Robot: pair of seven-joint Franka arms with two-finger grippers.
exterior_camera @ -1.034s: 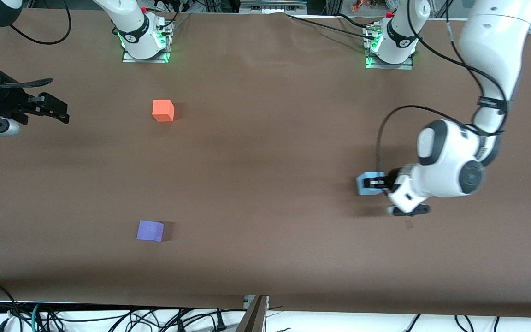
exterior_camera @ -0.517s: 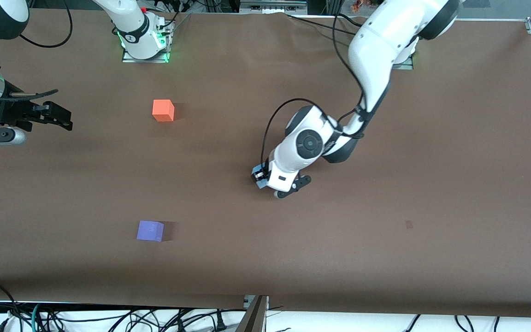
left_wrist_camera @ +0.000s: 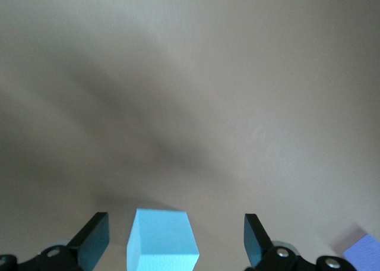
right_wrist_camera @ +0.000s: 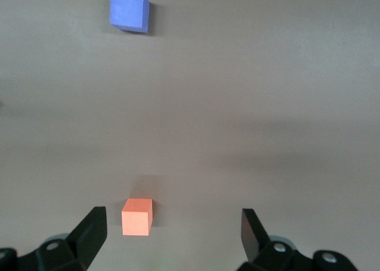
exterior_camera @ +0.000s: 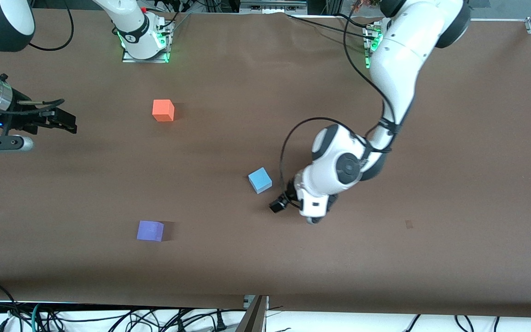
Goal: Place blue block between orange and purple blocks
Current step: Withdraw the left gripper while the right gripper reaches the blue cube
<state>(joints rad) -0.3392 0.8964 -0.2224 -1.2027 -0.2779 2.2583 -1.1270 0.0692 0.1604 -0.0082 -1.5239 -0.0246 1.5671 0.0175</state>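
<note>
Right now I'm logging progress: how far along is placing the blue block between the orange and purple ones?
Partly done. The blue block lies on the table, released; the left gripper is open beside it. It sits well toward the left arm's end from the orange block and purple block, not between them. Left: move it there. The right gripper waits open.

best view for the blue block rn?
Front view: the whole blue block sits on the table, clear of the open left gripper. Left wrist view shows it large but cut off at the edge; right wrist view misses it.
</note>
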